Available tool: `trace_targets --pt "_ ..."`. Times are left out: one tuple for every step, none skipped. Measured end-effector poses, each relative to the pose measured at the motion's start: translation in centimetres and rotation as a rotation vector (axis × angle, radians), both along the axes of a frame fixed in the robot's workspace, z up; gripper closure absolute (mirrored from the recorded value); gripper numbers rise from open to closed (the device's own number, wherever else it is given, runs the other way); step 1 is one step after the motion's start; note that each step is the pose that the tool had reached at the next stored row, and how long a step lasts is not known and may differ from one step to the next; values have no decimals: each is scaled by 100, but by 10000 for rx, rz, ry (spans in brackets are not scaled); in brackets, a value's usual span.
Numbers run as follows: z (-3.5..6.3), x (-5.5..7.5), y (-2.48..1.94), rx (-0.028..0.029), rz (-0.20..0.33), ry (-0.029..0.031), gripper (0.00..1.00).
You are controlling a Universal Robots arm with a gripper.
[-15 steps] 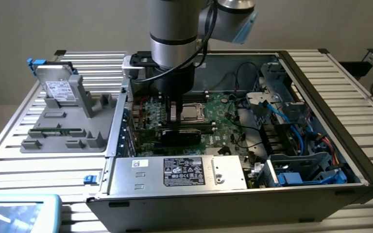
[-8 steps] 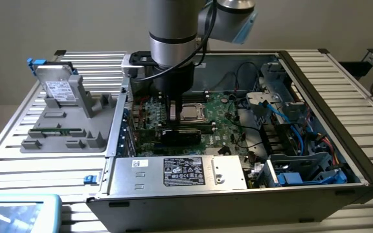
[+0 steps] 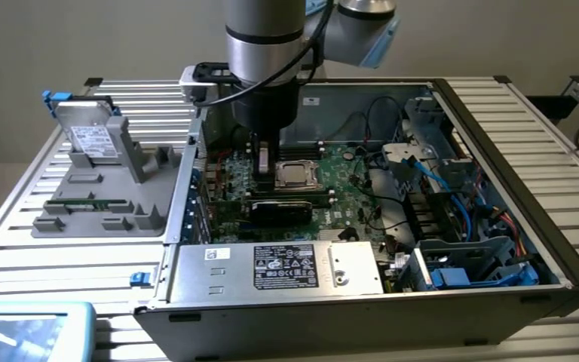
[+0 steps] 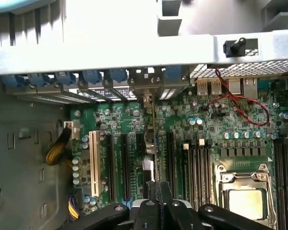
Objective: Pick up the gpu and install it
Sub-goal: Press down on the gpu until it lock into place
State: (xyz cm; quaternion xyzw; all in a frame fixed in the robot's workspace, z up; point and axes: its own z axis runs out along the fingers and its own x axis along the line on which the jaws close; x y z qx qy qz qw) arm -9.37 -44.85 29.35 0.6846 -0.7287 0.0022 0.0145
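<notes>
1. While the arm (image 3: pixel 264 68) reaches down into the open case (image 3: pixel 511 151), its gripper (image 4: pixel 158 199) is closed, right by the gpu (image 4: pixel 154 143).
2. Seen from the wrist, the gpu stands on edge by the closed fingertips — a thin green line running away from the gripper across the board (image 4: pixel 206 124), toward the rear wall.
3. At the gpu's far end its bracket (image 4: pixel 146 86) sits against the row of rear slot openings, among the blue clips (image 4: pixel 91 76).
4. Flanking the gpu on either side are long black slots (image 4: pixel 125 163), and a white slot (image 4: pixel 94 163) lies further off.
5. Close beside the gripper sits the cpu socket (image 4: pixel 245 191), its silver chip (image 4: pixel 247 201) exposed.
6. Inside the case, in the exterior view, are the green board, a labelled power supply (image 3: pixel 280 268) at the near edge, and a drive cage with blue cables (image 3: pixel 470 264) well off to that view's right.
7. Outside the case, to the exterior view's left, a grey tray (image 3: pixel 108 204) holds a hard drive (image 3: pixel 93 136) standing upright and a small memory stick (image 3: pixel 88 204) lying flat — both well apart from the gripper.
8. Case and tray rest on a slatted metal table (image 3: pixel 28 249).
</notes>
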Motion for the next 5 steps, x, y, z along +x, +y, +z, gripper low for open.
trace_targets --pt "0 0 0 0 0 0 88" --pt "0 0 0 0 0 1 88" --pt "0 0 0 0 0 1 88" --pt "1 0 0 -1 -1 1 88" --pt "1 -1 0 -2 0 1 88"
